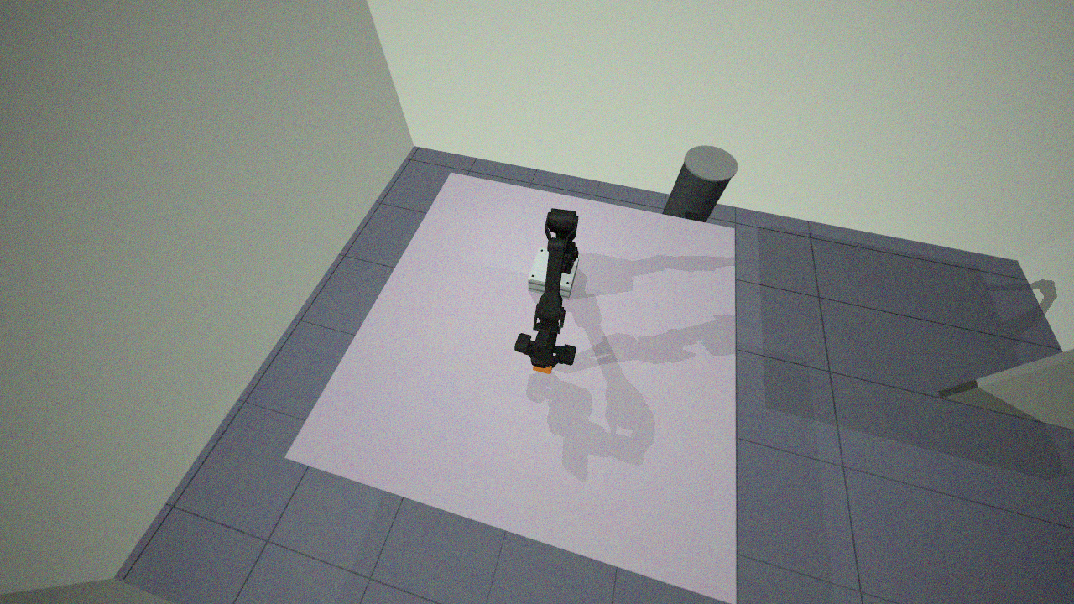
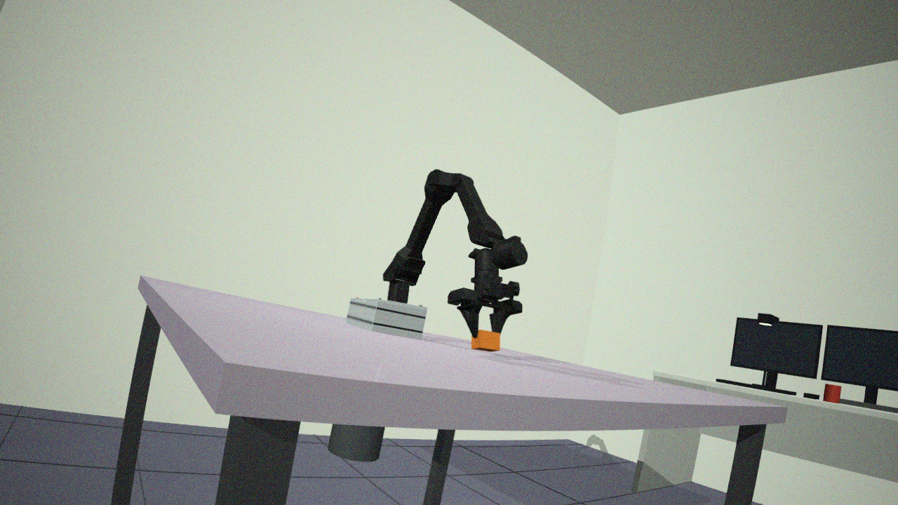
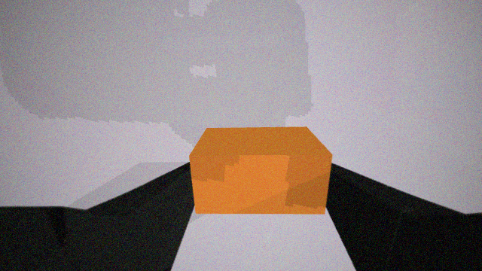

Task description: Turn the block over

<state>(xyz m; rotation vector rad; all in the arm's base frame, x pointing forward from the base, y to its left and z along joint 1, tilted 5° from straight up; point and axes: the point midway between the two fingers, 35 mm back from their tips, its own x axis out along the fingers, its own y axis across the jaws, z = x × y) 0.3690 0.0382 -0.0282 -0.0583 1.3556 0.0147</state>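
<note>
End effector (image 1: 543, 364) (image 2: 487, 332) (image 3: 257, 168): part-open, clamped on block's sides.
Block (image 1: 542, 369) (image 2: 485, 340) (image 3: 260, 184): between fingertips, inward of tabletop (image 1: 420, 420) (image 2: 301, 358) edges; marked side unseen.
Turn: lift for corner clearance, rotate slowly, keep grip firm.

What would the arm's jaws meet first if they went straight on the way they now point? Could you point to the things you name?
Most likely the pale table top (image 1: 420, 390) (image 2: 301, 351) (image 3: 395, 94), with the orange block (image 1: 542, 369) (image 2: 485, 340) (image 3: 260, 181) gripped between them touching first; how near it lies is unclear.
</note>
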